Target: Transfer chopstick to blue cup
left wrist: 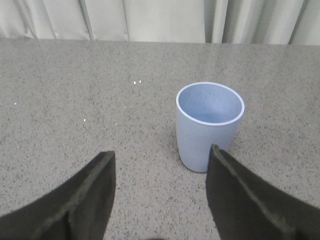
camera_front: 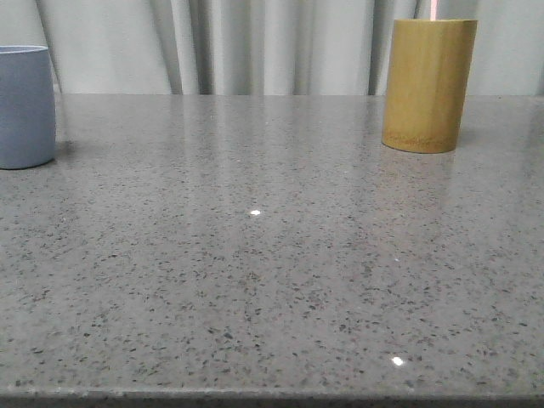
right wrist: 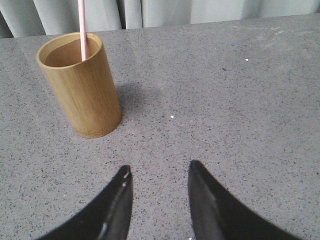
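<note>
Right wrist cam: chopstick (right wrist: 81, 27) w/in bamboo cup (right wrist: 82, 90), front barely.

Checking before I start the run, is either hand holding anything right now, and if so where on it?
Nothing is held. The left hand is open near the blue cup, and the right hand is open; the chopstick stands in the bamboo cup.

Both end effectors open, holding nothing

The left end effector (left wrist: 160, 200) hangs with its dark fingers (left wrist: 85, 200) spread wide; the right end effector (right wrist: 159, 205) hovers with its fingers (right wrist: 117, 205) parted more narrowly, tips pointing forward.
</note>
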